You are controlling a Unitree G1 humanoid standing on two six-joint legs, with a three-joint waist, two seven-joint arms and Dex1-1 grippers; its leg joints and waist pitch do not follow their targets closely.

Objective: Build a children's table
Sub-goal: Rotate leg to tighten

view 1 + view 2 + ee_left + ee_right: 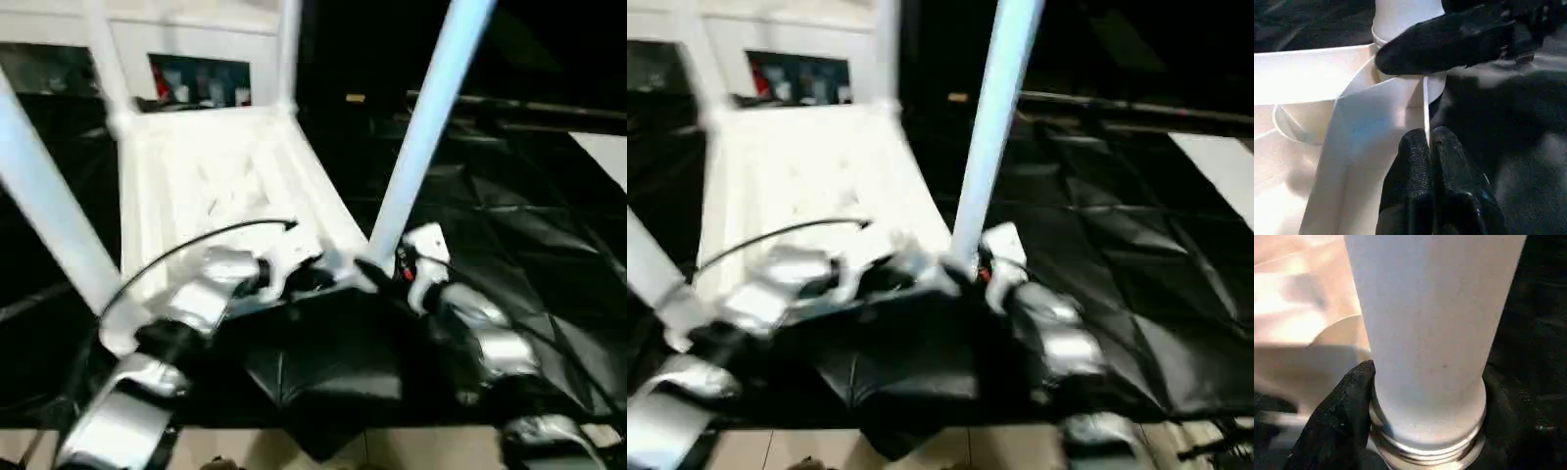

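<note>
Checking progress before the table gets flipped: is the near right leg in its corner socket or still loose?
In, it seems: the leg rises from the tabletop's near corner, its ringed base seated at the socket. How firmly, cannot tell.

Right gripper sits at the base of an upright leg, tabletop just left of it.
</note>
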